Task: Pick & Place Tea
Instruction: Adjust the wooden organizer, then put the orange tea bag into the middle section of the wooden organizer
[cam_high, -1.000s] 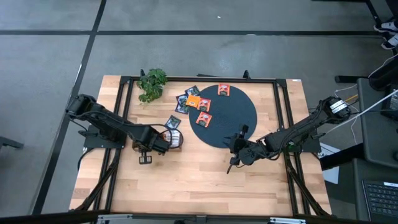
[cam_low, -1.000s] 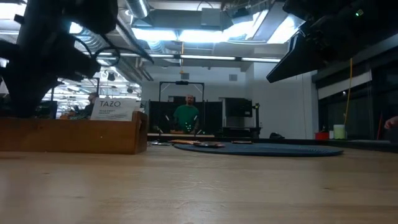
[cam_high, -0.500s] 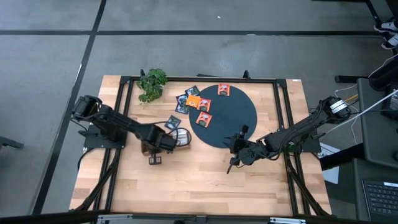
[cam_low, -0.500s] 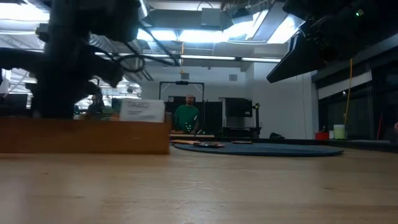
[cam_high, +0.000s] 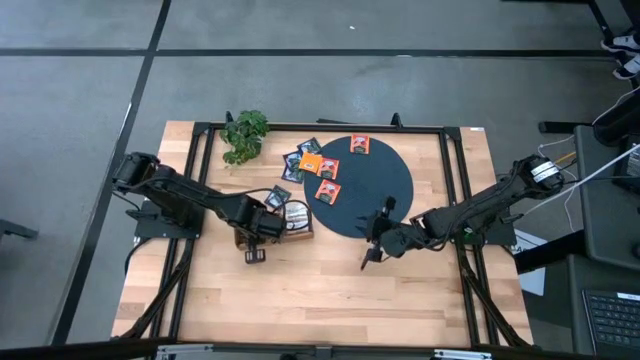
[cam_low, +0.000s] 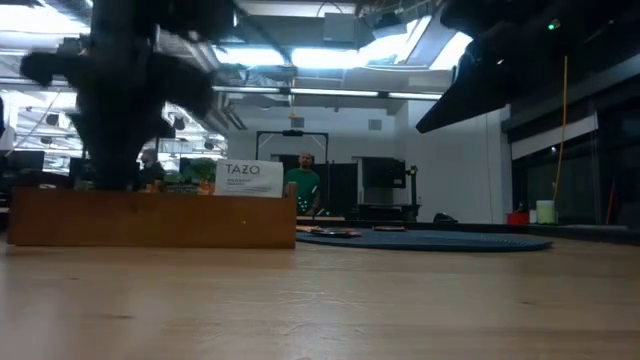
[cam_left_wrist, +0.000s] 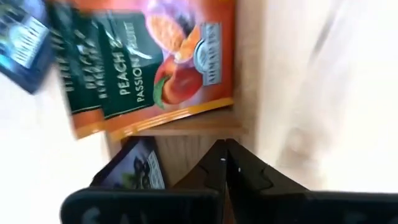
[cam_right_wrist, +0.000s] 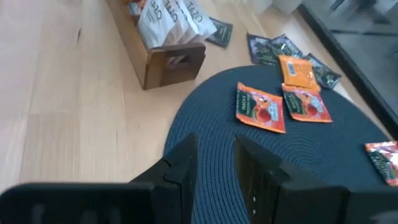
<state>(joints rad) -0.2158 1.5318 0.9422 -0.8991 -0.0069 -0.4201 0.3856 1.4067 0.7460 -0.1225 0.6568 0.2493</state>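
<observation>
Currently the left pincer (cam_high: 257, 256) sits over the table (cam_high: 300, 300) at the near end of the wooden tray (cam_high: 272, 226), fingers pressed together with nothing between them. In the left wrist view its closed tips (cam_left_wrist: 225, 163) point into the tray, where orange peach sachets (cam_left_wrist: 155, 62) stand upright and a dark sachet (cam_left_wrist: 134, 172) lies lower down

Right pincer (cam_high: 368, 260) hovers at the near edge of the dark disc (cam_high: 375, 195), partly open, holding nothing; right wrist view shows its two fingers (cam_right_wrist: 180, 163) apart above the disc's woven surface

Tea on the disc: three orange-red sachets (cam_high: 328, 190) lying flat, one of them off toward the far side (cam_high: 359, 145). An orange sachet (cam_high: 311, 161) overlaps the disc's left rim, with dark sachets (cam_high: 293, 165) just beside it on the bare wood. One more dark sachet (cam_high: 277, 196) lies next to the tray

White TAZO sachets (cam_low: 248, 179) stand up out of the tray's end compartment in the low view

Green plant (cam_high: 245, 135) stands at the far left of the table, well apart from both arms. A person (cam_low: 301, 185) is in the room behind
</observation>
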